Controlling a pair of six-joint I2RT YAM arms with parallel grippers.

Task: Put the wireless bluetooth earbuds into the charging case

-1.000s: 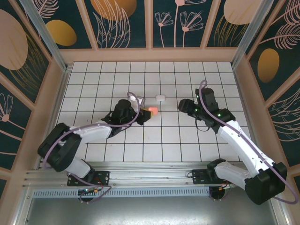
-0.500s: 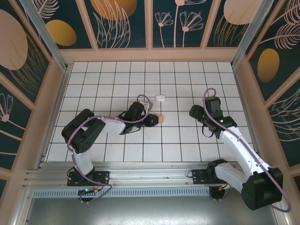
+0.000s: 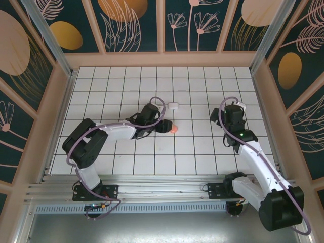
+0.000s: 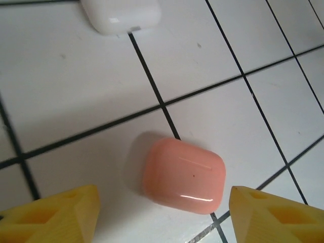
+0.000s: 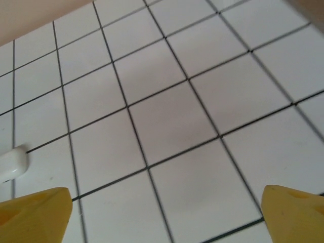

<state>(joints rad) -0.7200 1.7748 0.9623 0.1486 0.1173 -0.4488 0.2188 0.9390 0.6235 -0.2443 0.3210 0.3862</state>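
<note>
Two closed cases are seen on the surface [image 3: 192, 152]. The pink case [image 4: 183, 174] is flanked, untouched, by the left pincer [image 4: 163, 202], held apart; the white case [image 4: 121, 15] lies just beyond it. The right pincer [image 5: 166, 197] is spread wide, well right of it. Probably the pink case is finished; a careful withdrawal is called for next.

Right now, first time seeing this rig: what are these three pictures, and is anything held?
Two robot arms bolted to a tiled table, each ending in a two-finger gripper. One picture looks down from overhead; the other two come from wrist cameras, so the yellow wedges are gripper fingers. On the tiles lie a pink case and a white case. The left gripper is open, the pink case between its fingers, untouched. The right gripper is open over bare tiles. Nothing is held.
</note>
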